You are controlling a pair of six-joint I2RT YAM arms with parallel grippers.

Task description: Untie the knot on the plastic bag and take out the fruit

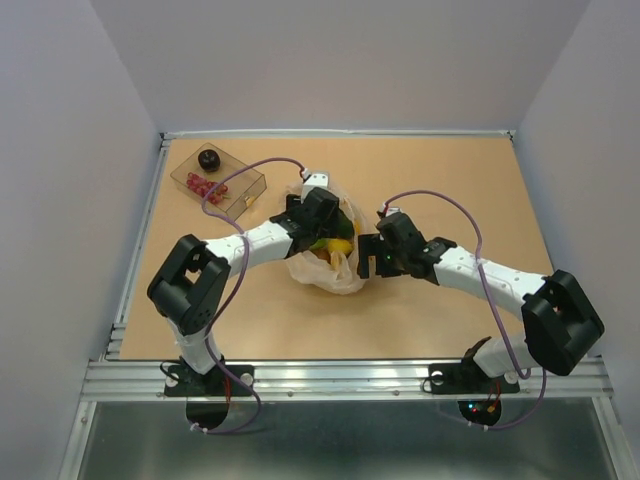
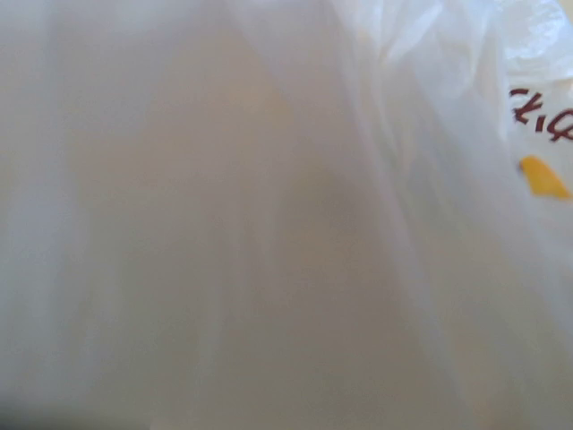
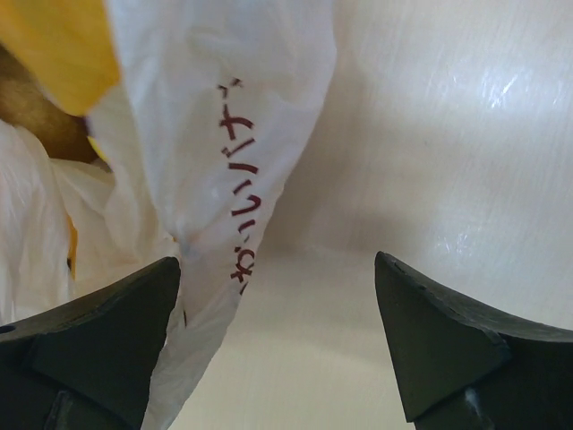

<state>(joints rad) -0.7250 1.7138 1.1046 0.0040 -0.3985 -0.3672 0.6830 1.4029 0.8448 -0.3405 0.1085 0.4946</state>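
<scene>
The plastic bag lies crumpled at the table's middle with its mouth open upward. Yellow fruit and a bit of green fruit show inside it. No knot can be made out. My left gripper reaches down into the bag's mouth, and its fingers are hidden. The left wrist view shows mostly blurred bag plastic. My right gripper is at the bag's right edge. It is open, and a printed strip of the bag hangs against the left finger.
A clear rigid tray stands at the back left with a black round piece and red berry-like pieces in it. The table's metal rails run along the left and near edges. White walls close in on three sides.
</scene>
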